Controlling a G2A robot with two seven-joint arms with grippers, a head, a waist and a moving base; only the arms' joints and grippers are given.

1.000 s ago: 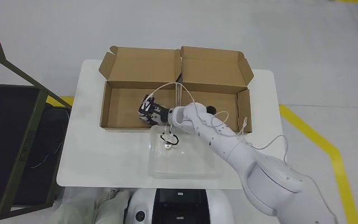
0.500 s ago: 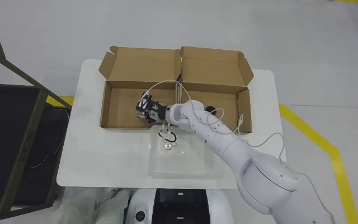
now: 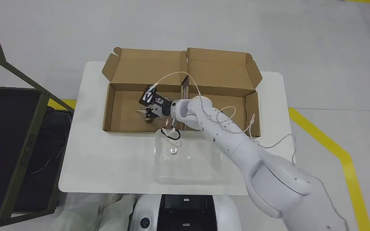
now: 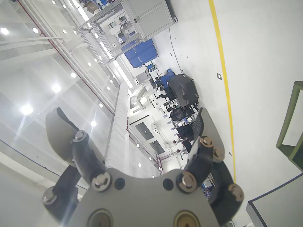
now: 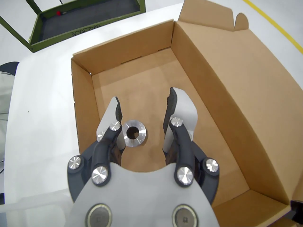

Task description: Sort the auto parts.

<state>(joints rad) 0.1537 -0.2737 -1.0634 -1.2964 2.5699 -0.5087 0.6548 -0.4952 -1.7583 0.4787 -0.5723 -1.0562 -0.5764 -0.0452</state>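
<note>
1. A clear tray [image 3: 196, 167] sits on the white worktop [image 3: 98, 156], against the near side of the left box [image 3: 124, 107]. A small silver part [image 3: 173, 151] lies in it.
2. Inside the left box, a metal bushing [image 5: 133, 133] lies flat on the floor, close to the near wall.
3. The right claw [image 5: 144, 100] hangs over the bushing with its fingers apart, gripping nothing. The bushing lies between them, close by one.
4. The right box [image 3: 252, 115] stands side by side with the left box.
5. The left claw [image 4: 129, 116] is spread wide and empty, pointing out at the hall.
</note>
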